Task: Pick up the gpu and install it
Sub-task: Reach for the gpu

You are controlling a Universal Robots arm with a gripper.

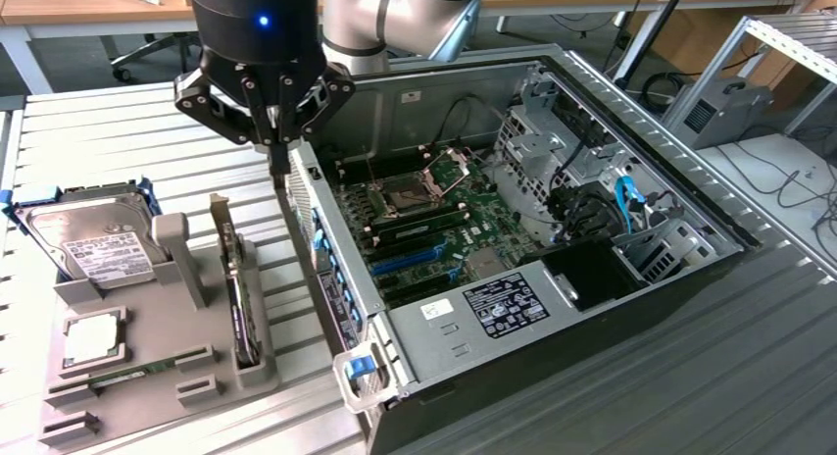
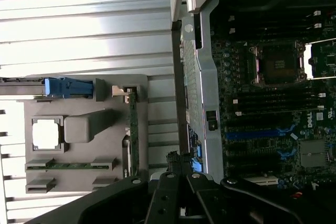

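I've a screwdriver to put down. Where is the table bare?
Bare: the ribbed table beyond the hard drive, and the stretch at the exterior view's lower right, beside the computer case. Crowded: the strip between grey holder and case, under the gripper.

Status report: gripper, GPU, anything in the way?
Gripper shut, empty, high beside computer case wall. GPU on edge in grey holder, untouched. No obstruction seen over it.

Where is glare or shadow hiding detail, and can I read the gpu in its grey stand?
Wrist view: the slatted table is blown out white, so is the square chip in the grey stand; the gpu reads edge-on, evenly lit; the pincer is a dark silhouette. Exterior view: even light, no hard glare, mild shadow inside the computer case.
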